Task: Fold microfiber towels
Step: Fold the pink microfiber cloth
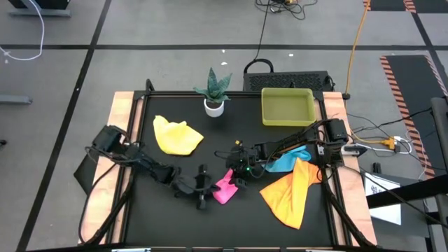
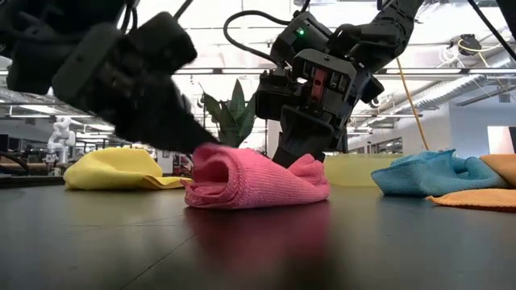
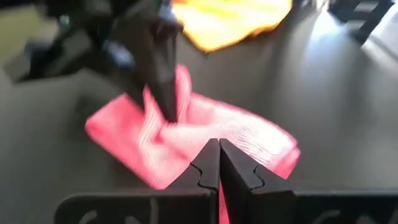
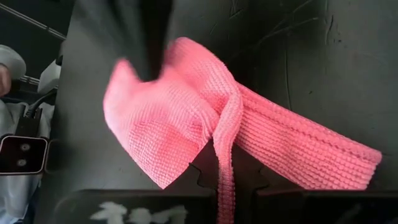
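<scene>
High view: pink towel (image 1: 225, 187) lies bunched near the counter's (image 1: 147, 224) front middle, both grippers at it. Left gripper (image 1: 204, 190) pinches its near edge, fingers pressed together on the cloth. Right gripper (image 1: 238, 175) pinches a fold from the far side. Yellow towel (image 1: 176, 136) sits left of centre; blue towel (image 1: 288, 160) and orange towel (image 1: 290, 194) lie right, touching. Tray (image 1: 286, 106) and plant (image 1: 214, 91) stand at the back.

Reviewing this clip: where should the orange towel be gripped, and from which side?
The orange towel lies mostly flat, tapering to a narrow corner by the blue towel. Probably best pinch that corner from above with the nearer right gripper, now shut on the pink towel.
</scene>
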Available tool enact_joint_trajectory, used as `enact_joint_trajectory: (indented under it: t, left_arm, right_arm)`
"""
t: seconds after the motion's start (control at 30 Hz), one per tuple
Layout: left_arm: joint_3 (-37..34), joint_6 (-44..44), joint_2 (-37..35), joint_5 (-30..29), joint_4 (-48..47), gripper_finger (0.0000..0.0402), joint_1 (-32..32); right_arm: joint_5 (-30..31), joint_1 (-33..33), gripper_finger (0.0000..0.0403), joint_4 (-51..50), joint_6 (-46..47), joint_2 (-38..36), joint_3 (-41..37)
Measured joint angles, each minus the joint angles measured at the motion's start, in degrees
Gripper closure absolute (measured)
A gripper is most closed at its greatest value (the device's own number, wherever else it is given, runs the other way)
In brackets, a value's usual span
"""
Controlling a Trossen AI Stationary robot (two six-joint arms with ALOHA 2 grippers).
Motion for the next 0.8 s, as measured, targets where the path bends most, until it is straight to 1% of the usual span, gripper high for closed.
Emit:
enact_joint_trajectory:
  t: [0.13,0.27,0.43,0.6,0.67,0.8]
  left_arm:
    - [0.0,-2.3,0.0,-0.6,-7.2,0.0398,0.0]
    - [0.0,-4.8,0.0,-1.5,-10.6,0.0392,0.0]
    - [0.0,-5.1,0.0,-1.6,-10.9,0.0398,-0.1]
    - [0.0,-5.0,0.0,-1.6,-10.9,0.0393,-0.1]
    - [0.0,-5.0,0.0,-1.6,-10.9,0.0398,-0.1]
    - [0.0,-5.0,0.0,-1.6,-10.9,0.0392,-0.1]
  right_arm:
    - [0.0,0.0,0.0398,0.0,-1.2,0.0,0.0]
    - [0.1,0.0,0.0389,0.4,-4.1,0.0,0.0]
    - [0.0,-0.9,0.0350,-0.1,-6.1,-0.8,0.0]
    - [0.1,-2.6,0.0299,-2.3,-7.6,-4.8,-0.1]
    - [1.9,-3.1,0.0285,-4.1,-7.6,-7.3,-0.1]
    - [9.0,-2.0,0.0280,-6.9,-10.1,-12.0,-0.1]
